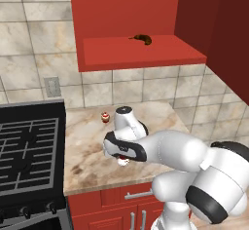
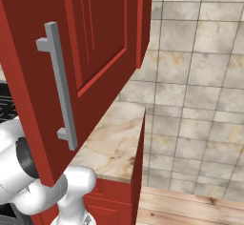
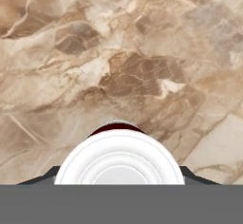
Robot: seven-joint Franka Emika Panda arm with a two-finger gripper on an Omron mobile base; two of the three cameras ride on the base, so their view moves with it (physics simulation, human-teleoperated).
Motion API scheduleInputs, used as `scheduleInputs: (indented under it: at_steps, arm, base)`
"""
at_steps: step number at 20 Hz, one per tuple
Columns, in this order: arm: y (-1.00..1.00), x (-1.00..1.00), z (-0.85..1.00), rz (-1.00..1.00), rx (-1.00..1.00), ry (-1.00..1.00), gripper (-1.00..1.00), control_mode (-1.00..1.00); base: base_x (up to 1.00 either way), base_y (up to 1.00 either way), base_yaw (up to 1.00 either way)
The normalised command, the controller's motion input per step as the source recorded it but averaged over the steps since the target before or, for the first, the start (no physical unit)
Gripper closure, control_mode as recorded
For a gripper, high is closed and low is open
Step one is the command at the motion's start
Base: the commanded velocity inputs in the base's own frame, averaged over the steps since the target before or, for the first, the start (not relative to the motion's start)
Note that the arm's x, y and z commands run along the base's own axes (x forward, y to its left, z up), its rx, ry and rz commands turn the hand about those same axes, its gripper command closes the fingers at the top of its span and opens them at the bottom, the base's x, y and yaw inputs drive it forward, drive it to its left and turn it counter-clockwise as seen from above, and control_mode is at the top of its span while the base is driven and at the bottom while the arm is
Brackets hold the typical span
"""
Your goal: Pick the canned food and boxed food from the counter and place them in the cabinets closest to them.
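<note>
The white can with a red label band and silvery top (image 3: 119,163) sits between the dark fingertips of the gripper (image 1: 123,162), which appears closed on it, just above the beige-and-brown marbled stone surface (image 1: 90,139). A tiny round red-and-tan item (image 1: 104,117) stands near the tiled wall. Above, the glossy red wall cabinet (image 1: 141,53) hangs open, a small brown object (image 1: 143,39) on its shelf.

1. One can (image 3: 118,159) (white top, seen from above).
2. One small red-and-tan item (image 1: 104,117) on the far counter (image 1: 87,151).
3. One brown object (image 1: 142,39) on the cabinet shelf (image 1: 146,53).
4. One stove (image 1: 29,151), left.
</note>
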Motion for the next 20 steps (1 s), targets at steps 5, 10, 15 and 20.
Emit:
scheduleInputs:
  at_steps: [5,10,15,20]
  arm:
    - [0.00,0.00,0.07,0.00,0.00,0.00,1.00,-1.00]
    - [0.00,0.00,0.44,0.00,0.01,-0.08,1.00,-1.00]
    - [-0.02,-0.07,0.49,0.00,0.01,-0.12,1.00,-1.00]
    - [-0.05,-0.12,0.52,0.00,0.02,-0.13,1.00,-1.00]
  base:
    - [0.00,0.00,0.00]
    - [0.00,0.00,0.00]
    - [0.00,0.00,0.00]
    - [0.00,0.00,0.00]
